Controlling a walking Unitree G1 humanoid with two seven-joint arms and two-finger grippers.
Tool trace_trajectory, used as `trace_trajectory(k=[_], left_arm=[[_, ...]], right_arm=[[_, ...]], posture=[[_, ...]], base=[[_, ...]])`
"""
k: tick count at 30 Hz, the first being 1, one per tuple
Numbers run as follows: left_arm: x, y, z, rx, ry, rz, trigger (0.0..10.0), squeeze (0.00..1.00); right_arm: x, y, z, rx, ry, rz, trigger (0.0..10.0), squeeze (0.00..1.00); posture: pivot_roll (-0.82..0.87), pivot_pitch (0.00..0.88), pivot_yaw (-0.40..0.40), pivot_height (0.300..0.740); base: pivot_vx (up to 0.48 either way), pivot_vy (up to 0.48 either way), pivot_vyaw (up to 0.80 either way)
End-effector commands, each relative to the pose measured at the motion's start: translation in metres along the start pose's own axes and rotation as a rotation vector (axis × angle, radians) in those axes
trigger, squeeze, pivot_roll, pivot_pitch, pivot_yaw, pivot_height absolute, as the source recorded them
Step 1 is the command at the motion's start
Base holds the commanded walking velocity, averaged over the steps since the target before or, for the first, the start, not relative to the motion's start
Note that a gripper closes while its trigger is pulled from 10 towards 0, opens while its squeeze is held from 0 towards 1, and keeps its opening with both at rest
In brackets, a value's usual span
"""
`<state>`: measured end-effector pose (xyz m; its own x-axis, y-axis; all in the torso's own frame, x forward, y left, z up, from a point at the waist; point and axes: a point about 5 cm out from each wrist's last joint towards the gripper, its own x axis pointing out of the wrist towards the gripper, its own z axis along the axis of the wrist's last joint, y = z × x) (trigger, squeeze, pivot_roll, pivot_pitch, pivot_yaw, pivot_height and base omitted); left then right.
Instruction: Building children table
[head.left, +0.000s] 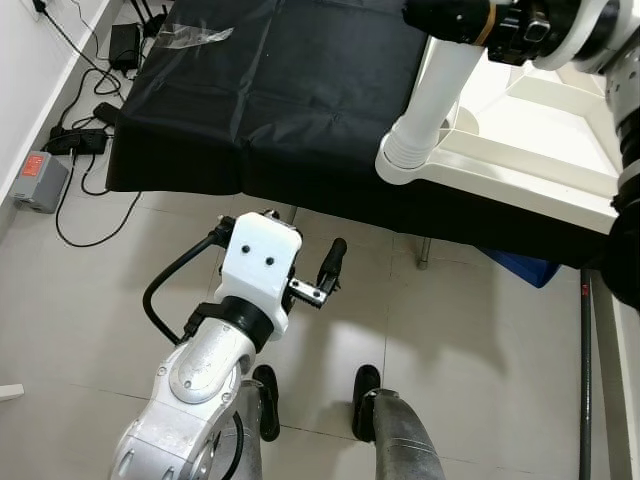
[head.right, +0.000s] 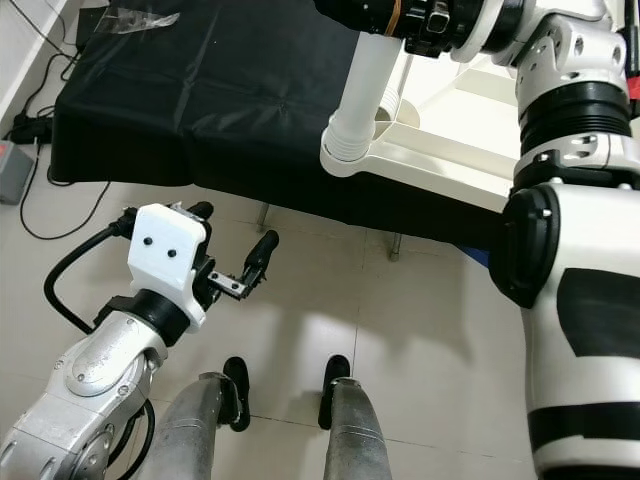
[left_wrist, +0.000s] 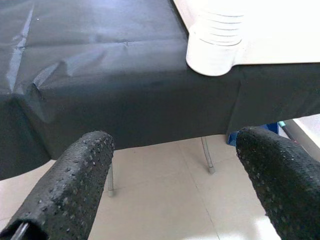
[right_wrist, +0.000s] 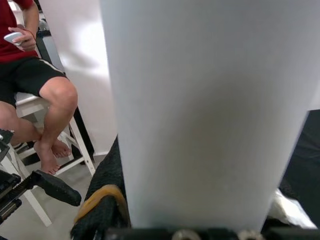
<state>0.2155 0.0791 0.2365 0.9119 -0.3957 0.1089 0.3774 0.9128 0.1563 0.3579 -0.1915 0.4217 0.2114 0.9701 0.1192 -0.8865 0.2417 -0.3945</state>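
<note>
A: Item one, the white table leg. Location?

B: It stands nearly upright, its ribbed lower end seated at the corner socket of the upturned white tabletop. The tabletop lies on the work table draped in a black cloth, at that table's right end, its corner reaching the near edge.

A: Item two, the right gripper.

B: It is clamped round the upper part of the leg. The right wrist view looks across at the side of the white tube held between the black fingers, one of which carries a yellow band.

A: Item three, the left gripper.

B: It is held at about table height over the tiled floor, in front of the cloth's near edge and well apart from the leg. Its fingers are spread wide with nothing between them.

A: Other entries?

B: A seated person in the right wrist view, a clear plastic bag at the far left of the cloth, cables and a power strip by the wall.

A: Step in hand?

B: By judgement, seating the leg in its socket. It goes best with the tube kept square to the tabletop, so that it enters straight, with steady downward pressure. The free left gripper could brace the tabletop's corner, since the tabletop may slide on the cloth.
</note>
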Motion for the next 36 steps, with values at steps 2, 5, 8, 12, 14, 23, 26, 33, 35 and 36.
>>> trace_trajectory(k=[2, 5, 8, 12, 14, 23, 26, 33, 35, 36], left_arm=[[-0.003, -0.004, -0.003, 0.002, 0.009, -0.029, 10.0, 0.00], [-0.003, -0.004, -0.003, -0.003, 0.010, -0.026, 10.0, 0.00], [-0.003, -0.004, -0.003, -0.009, 0.010, -0.023, 10.0, 0.00], [-0.002, -0.004, -0.003, -0.004, 0.010, -0.025, 10.0, 0.00], [-0.003, -0.004, -0.003, -0.003, 0.010, -0.025, 10.0, 0.00], [-0.002, -0.004, -0.003, -0.004, 0.009, -0.021, 10.0, 0.00], [-0.002, -0.004, -0.003, -0.005, 0.009, -0.020, 10.0, 0.00], [-0.002, -0.004, -0.003, -0.006, 0.008, -0.018, 10.0, 0.00], [-0.002, -0.004, -0.003, -0.005, 0.007, -0.018, 10.0, 0.00], [-0.002, -0.004, -0.003, -0.003, 0.007, -0.018, 10.0, 0.00]], right_arm=[[-0.005, 0.001, -0.006, -0.030, 0.052, -0.015, 10.0, 0.00], [-0.005, 0.001, -0.009, -0.041, 0.072, -0.008, 10.0, 0.00], [-0.005, 0.002, -0.010, -0.048, 0.082, -0.005, 10.0, 0.00], [-0.006, 0.003, -0.013, -0.068, 0.100, 0.000, 10.0, 0.00], [-0.006, 0.003, -0.014, -0.073, 0.104, -0.006, 10.0, 0.00], [-0.007, 0.005, -0.025, -0.070, 0.121, -0.043, 10.0, 0.00], [-0.007, 0.005, -0.026, -0.073, 0.120, -0.060, 10.0, 0.00], [-0.009, 0.004, -0.032, -0.056, 0.136, -0.105, 10.0, 0.00], [-0.010, 0.004, -0.033, -0.059, 0.141, -0.121, 10.0, 0.00], [-0.011, 0.004, -0.036, -0.058, 0.147, -0.140, 10.0, 0.00]], posture=[[0.18, 0.442, -0.044, 0.740], [0.17, 0.443, -0.045, 0.740], [0.17, 0.443, -0.045, 0.740], [0.17, 0.441, -0.046, 0.740], [0.17, 0.441, -0.046, 0.740], [0.17, 0.441, -0.048, 0.740], [0.17, 0.441, -0.048, 0.740], [0.17, 0.441, -0.048, 0.740], [0.17, 0.441, -0.048, 0.740], [0.17, 0.441, -0.048, 0.740]], base=[[0.000, 0.000, 0.00], [0.000, 0.000, 0.00], [0.000, 0.000, 0.00], [0.000, 0.000, 0.00], [0.000, 0.000, 0.00], [0.000, 0.000, 0.00], [0.000, 0.000, 0.00], [0.000, 0.000, 0.00], [0.000, 0.000, 0.00], [0.000, 0.000, 0.00]])
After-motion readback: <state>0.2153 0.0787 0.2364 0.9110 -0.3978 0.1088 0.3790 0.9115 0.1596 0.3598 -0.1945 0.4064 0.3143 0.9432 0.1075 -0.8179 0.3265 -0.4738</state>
